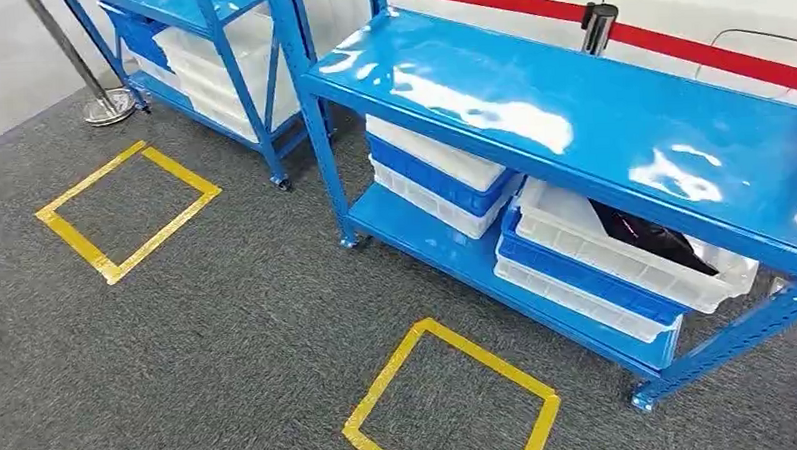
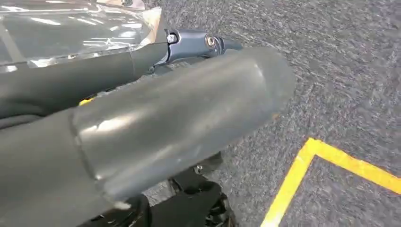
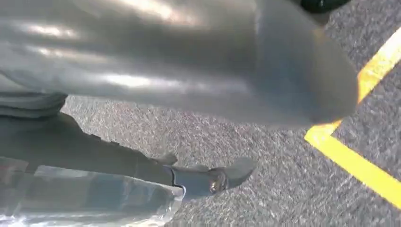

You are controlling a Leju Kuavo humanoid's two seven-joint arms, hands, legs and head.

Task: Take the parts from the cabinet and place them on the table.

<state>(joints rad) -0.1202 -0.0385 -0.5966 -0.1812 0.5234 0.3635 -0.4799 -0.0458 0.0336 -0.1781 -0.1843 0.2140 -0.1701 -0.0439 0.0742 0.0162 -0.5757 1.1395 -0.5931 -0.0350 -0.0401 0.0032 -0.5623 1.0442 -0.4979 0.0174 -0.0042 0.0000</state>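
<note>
A blue rack (image 1: pixel 571 109) stands ahead in the head view, with stacked white and blue bins on its lower shelf. The top white bin on the right (image 1: pixel 616 252) holds a black, bag-like part (image 1: pixel 655 238). My left hand (image 2: pixel 179 109) hangs over the grey carpet with nothing in it, its thick thumb apart from the dark fingers (image 2: pixel 194 45), which are stretched out. My right hand (image 3: pixel 189 71) hangs the same way, with its fingers (image 3: pixel 208 179) straight. A clear shiny sheet (image 2: pixel 71 28) (image 3: pixel 85 198) lies beside each hand's fingers; what it is I cannot tell.
A second blue rack (image 1: pixel 218 51) with bins stands at the back left. Two yellow tape squares (image 1: pixel 451 398) (image 1: pixel 129 209) mark the carpet. A stanchion base (image 1: pixel 108 105) is at the far left. A red belt (image 1: pixel 668 40) runs behind the rack.
</note>
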